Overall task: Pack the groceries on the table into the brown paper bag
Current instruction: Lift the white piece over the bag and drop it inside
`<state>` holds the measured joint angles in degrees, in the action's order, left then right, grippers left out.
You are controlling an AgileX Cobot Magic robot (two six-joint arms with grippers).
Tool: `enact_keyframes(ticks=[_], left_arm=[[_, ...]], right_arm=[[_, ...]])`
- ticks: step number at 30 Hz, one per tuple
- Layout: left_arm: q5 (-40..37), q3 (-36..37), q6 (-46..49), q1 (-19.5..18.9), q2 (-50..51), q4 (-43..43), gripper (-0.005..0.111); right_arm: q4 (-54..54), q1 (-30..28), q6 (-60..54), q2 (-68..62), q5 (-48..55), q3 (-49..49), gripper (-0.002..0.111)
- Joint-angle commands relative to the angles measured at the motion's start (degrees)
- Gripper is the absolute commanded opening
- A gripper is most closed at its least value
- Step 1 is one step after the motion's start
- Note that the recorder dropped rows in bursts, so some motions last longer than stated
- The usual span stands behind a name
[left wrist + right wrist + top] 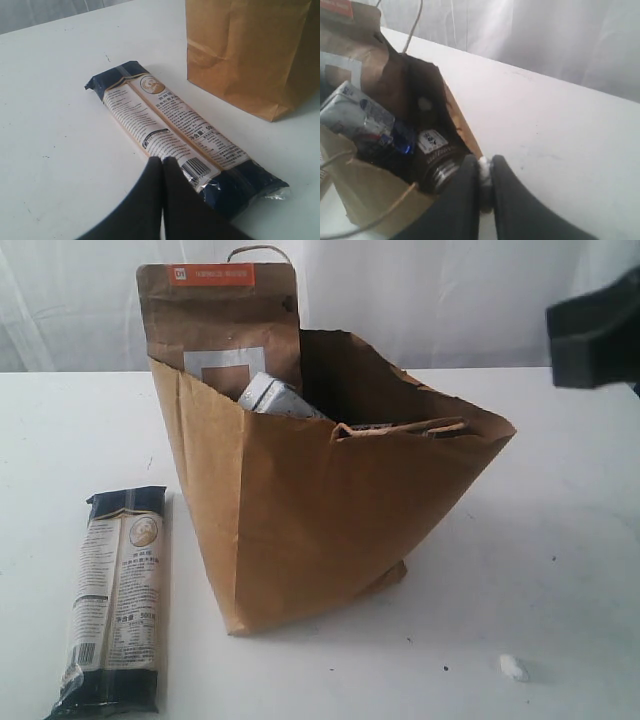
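1. Nearest, at the front left: long dark-blue noodle packet (118, 600), flat on the surface (560, 540), beside the brown paper bag (300, 530) but not touching it, not yet packed. Left fingers (163, 164) clenched together, empty, well above the table and short of the packet. Danger of only pushing the packet along if lowered without opening first.
2. Danger also of a weak hold on the glossy film: likely to sag or slide out if pinched at one end and not near the middle.
3. Front right: small white scrap (512, 668) on the surface, well apart from the bag. Nature unclear; risk of being taken for a grocery.
4. Middle: bag standing open, leaning, creased at the bottom corner. Risk of tipping or sliding if struck by the long packet on the way in.
5. Inside: small white-blue packet (275, 395) and gold-lidded clear jar (437, 162), with the brown windowed orange-labelled pouch (220, 320) upright against the far wall. Little free room; long packet likely to jam unless entered steeply.
6. Farthest, high at the right: right fingers (483, 170) pressed almost together in the air to the right of the bag, clear of its rim. White sliver between them: impossible to tell whether a held scrap or only the surface behind. Risk of striking the rim and pushing the bag over if brought in low.
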<state>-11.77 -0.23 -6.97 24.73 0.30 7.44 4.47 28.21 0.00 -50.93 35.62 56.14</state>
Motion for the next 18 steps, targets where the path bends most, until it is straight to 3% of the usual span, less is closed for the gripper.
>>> enact_keyframes(ticks=[1,10,13,18], left_arm=[[0.1,0.2,-0.5,-0.1,-0.3,0.1,0.0],[0.1,0.2,-0.5,-0.1,-0.3,0.1,0.0],[0.1,0.2,-0.5,-0.1,-0.3,0.1,0.0],[0.1,0.2,-0.5,-0.1,-0.3,0.1,0.0]], right_arm=[[-2.6,3.1,-6.0,-9.7,0.1,6.6,0.0],[-3.7,7.8,-9.5,-26.9,1.3,17.6,0.003],[-4.8,7.8,-10.3,-30.6,3.0,19.2,0.018],[-4.8,7.8,-10.1,-31.4,2.5,19.4,0.058]])
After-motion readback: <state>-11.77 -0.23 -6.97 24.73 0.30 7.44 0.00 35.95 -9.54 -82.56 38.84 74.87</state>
